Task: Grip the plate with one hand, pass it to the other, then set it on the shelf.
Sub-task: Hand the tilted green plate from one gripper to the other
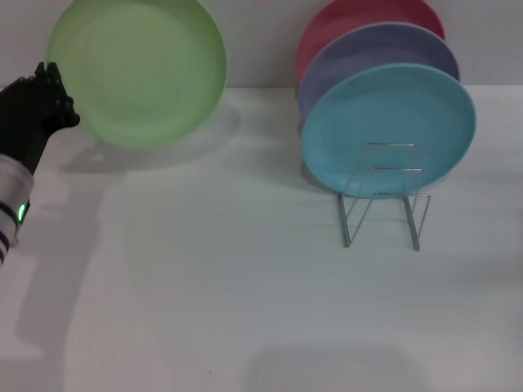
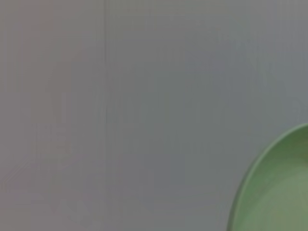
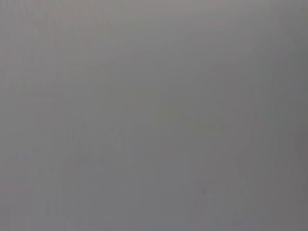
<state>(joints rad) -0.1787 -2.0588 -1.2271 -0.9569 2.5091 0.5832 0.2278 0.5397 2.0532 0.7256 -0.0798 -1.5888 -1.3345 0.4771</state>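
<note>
The pale green plate (image 1: pixel 137 69) is held up above the white table at the far left, its face turned toward me. My left gripper (image 1: pixel 51 90), black with a green light on its banded wrist, is shut on the plate's left rim. An edge of the plate also shows in the left wrist view (image 2: pixel 276 187). The silver wire rack (image 1: pixel 384 196) stands on the table at the right, with free loops at its front. My right gripper is out of view; the right wrist view shows only a plain grey surface.
A light blue plate (image 1: pixel 388 131) stands upright in the rack, with a lilac plate (image 1: pixel 368 53) and a red plate (image 1: pixel 351 20) behind it. The white table (image 1: pixel 229 286) stretches in front, with a wall behind.
</note>
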